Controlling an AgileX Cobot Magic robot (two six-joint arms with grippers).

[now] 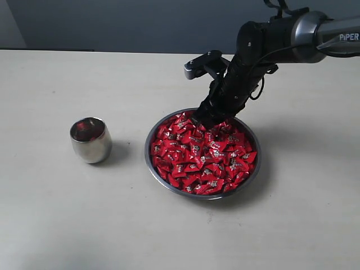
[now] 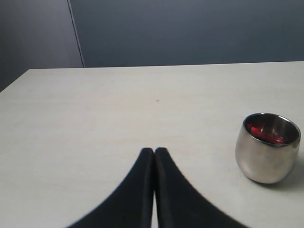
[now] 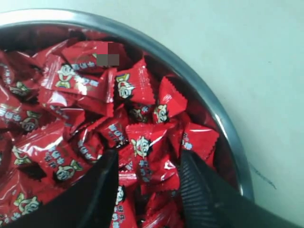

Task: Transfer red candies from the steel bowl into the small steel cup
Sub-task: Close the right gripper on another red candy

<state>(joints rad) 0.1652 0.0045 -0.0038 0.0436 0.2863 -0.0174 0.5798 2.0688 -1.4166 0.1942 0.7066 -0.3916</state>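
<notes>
The steel bowl (image 1: 151, 159) sits right of centre, heaped with red candies (image 1: 202, 154). My right gripper (image 1: 201, 120) reaches down into the bowl's far side. In the right wrist view it (image 3: 148, 159) is open, its two black fingers (image 3: 192, 171) pushed into the red candies (image 3: 142, 145) with one candy lying between them, close to the bowl's rim (image 3: 209, 107). The small steel cup (image 1: 90, 140) stands left of the bowl. In the left wrist view the cup (image 2: 267, 148) shows red inside. My left gripper (image 2: 154, 151) is shut and empty, off to the cup's side.
The pale table (image 1: 67, 214) carries only the cup and the bowl. A dark wall (image 1: 140, 22) runs behind the table's far edge. The right arm (image 1: 292, 36) stretches in from the upper right above the bowl.
</notes>
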